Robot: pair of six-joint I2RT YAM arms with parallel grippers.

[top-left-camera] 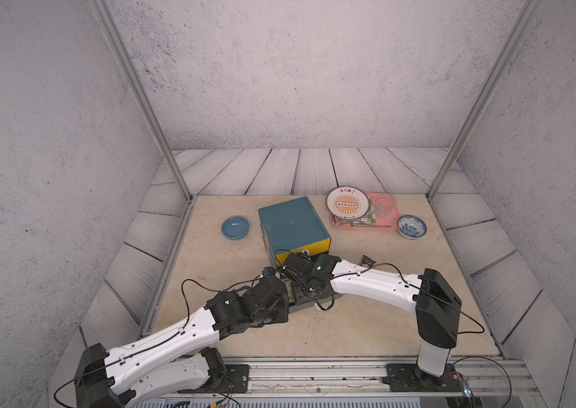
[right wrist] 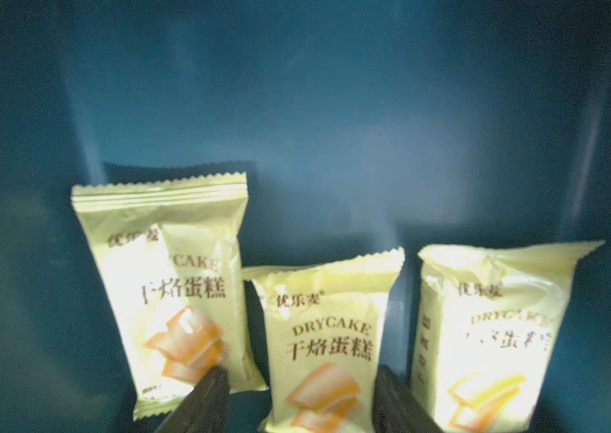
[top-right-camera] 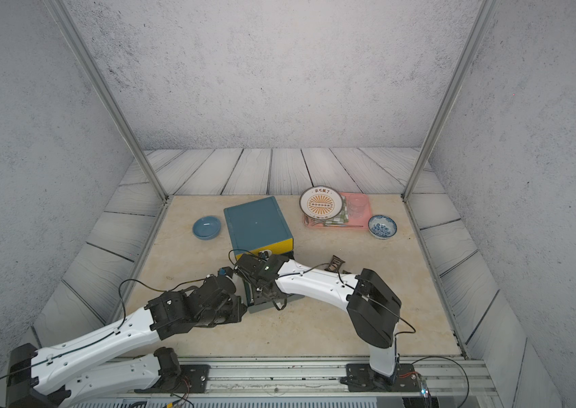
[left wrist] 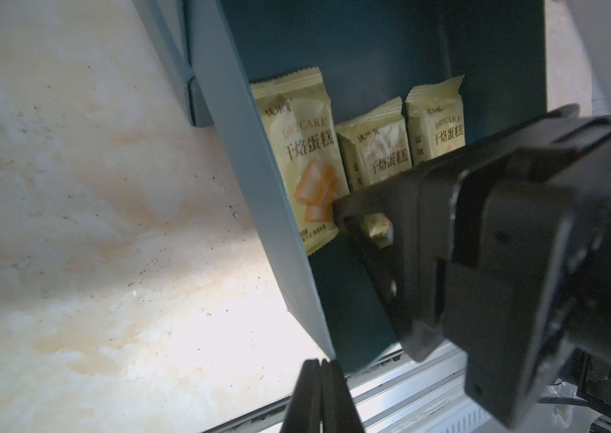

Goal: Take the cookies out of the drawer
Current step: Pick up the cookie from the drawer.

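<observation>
Pale yellow cookies (right wrist: 324,337), three packets printed "DRYCAKE" and "干烙蛋糕", lie in the teal drawer (right wrist: 334,112), open at 6 o'clock of the box (top-left-camera: 293,222). My right fingers (right wrist: 206,405) spread astride the middle packet; left fingers (left wrist: 307,397) pressed together.

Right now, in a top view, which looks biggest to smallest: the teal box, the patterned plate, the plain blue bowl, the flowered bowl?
1. teal box
2. patterned plate
3. plain blue bowl and flowered bowl look alike; no ranking.
</observation>
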